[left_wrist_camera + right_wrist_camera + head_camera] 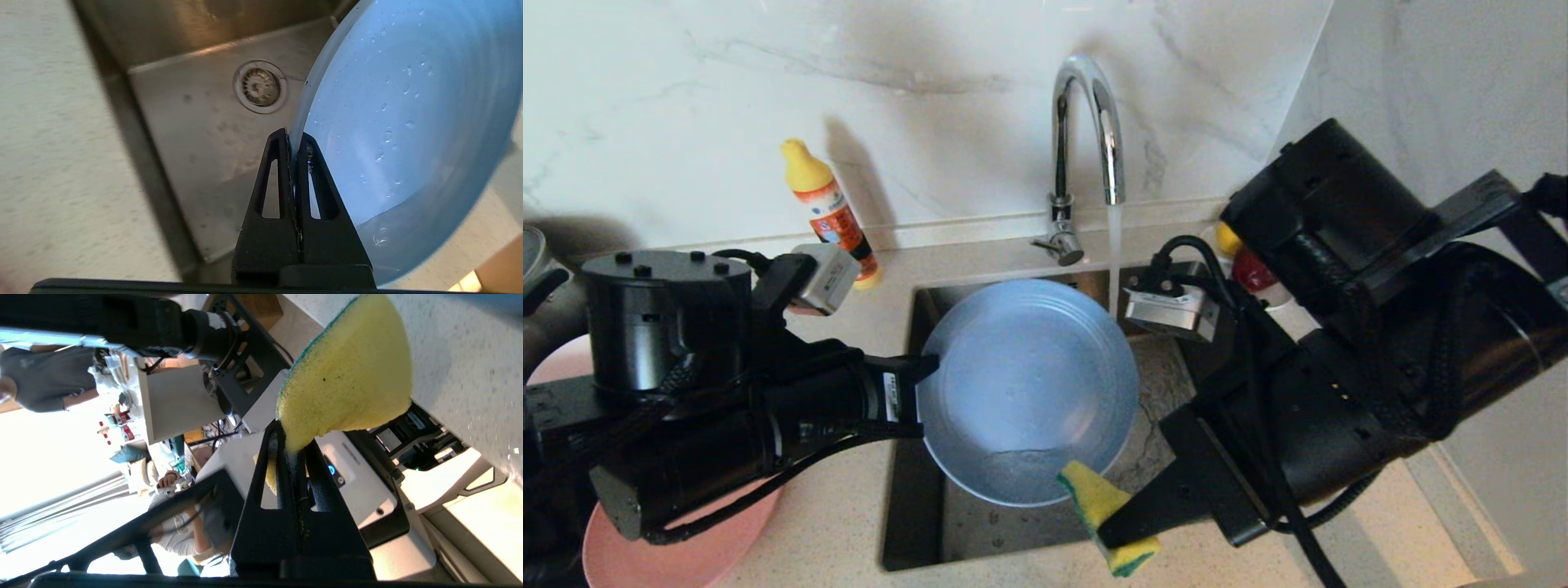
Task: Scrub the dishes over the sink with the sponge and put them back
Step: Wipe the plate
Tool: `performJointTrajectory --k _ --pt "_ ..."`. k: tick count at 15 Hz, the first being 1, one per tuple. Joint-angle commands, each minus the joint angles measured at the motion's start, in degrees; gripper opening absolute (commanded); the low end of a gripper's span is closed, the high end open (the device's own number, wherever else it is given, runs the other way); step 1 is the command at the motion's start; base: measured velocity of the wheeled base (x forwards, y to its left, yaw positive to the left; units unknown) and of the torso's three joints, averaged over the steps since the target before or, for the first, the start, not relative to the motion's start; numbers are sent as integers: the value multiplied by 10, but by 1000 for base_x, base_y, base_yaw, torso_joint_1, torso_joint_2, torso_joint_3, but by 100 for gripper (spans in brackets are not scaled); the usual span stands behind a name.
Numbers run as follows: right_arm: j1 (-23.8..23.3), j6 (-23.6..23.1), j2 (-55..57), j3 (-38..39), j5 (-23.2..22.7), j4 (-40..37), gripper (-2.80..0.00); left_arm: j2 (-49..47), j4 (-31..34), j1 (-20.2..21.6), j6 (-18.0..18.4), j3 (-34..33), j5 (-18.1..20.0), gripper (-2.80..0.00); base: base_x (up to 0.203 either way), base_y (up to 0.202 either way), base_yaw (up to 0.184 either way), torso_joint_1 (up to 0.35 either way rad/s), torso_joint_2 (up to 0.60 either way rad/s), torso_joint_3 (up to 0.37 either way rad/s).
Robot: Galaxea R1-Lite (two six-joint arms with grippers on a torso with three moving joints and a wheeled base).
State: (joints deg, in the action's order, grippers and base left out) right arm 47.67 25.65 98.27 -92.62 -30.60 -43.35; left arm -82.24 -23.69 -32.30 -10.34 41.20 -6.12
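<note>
A large grey-blue plate (1029, 384) hangs tilted over the steel sink (907, 506), its wet face turned up. My left gripper (929, 363) is shut on the plate's left rim; the left wrist view shows the rim pinched between the black fingertips (292, 139), with the plate (400, 114) above the sink's round drain (260, 85). My right gripper (1115, 535) is shut on the yellow sponge (1093, 494) with its green edge, just off the plate's near rim, over the sink's front. In the right wrist view the sponge (347, 375) bulges out past the gripper (292, 435).
The curved chrome tap (1086, 122) runs a thin stream of water (1115, 253) just behind the plate. A salmon-pink plate (670, 555) lies on the counter under my left arm. A yellow-capped orange bottle (829, 208) stands by the wall. Red and yellow things (1250, 265) show behind my right arm.
</note>
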Motion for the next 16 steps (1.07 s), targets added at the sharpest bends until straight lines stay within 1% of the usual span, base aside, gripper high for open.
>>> performJointTrajectory --k 1,3,4,5,7,9,11,13,14,16 --pt "3 1 47 -23 -1 -2 -280 -15 -9 -17 0 3 -1 -280 0 0 0 0 0 0" --pt "4 1 66 -42 2 -2 -280 -23 -27 -34 1 -2 -1 -280 0 0 0 0 0 0" --pt "6 1 76 -49 10 -4 -280 -26 -28 -38 0 -4 -1 -280 0 0 0 0 0 0" --pt "10 1 83 -52 17 -4 -280 -27 -28 -39 0 -6 -1 -280 0 0 0 0 0 0" --pt "13 1 88 -55 19 -2 -280 -27 -31 -40 0 -7 0 -280 0 0 0 0 0 0" --pt "19 2 111 -84 24 -4 -280 -32 -36 -45 0 -7 0 -280 0 0 0 0 0 0" --pt "23 21 127 -119 33 -8 -280 -30 -36 -44 0 -10 0 -280 0 0 0 0 0 0" --pt "38 26 129 -120 35 -9 -280 -30 -42 -44 0 -19 -1 -280 0 0 0 0 0 0" --pt "45 27 128 -118 37 -9 -280 -31 -55 -44 -1 -24 -1 -280 0 0 0 0 0 0" --pt "46 27 135 -120 41 -9 -280 -29 -75 -45 -1 -33 0 -280 0 0 0 0 0 0"
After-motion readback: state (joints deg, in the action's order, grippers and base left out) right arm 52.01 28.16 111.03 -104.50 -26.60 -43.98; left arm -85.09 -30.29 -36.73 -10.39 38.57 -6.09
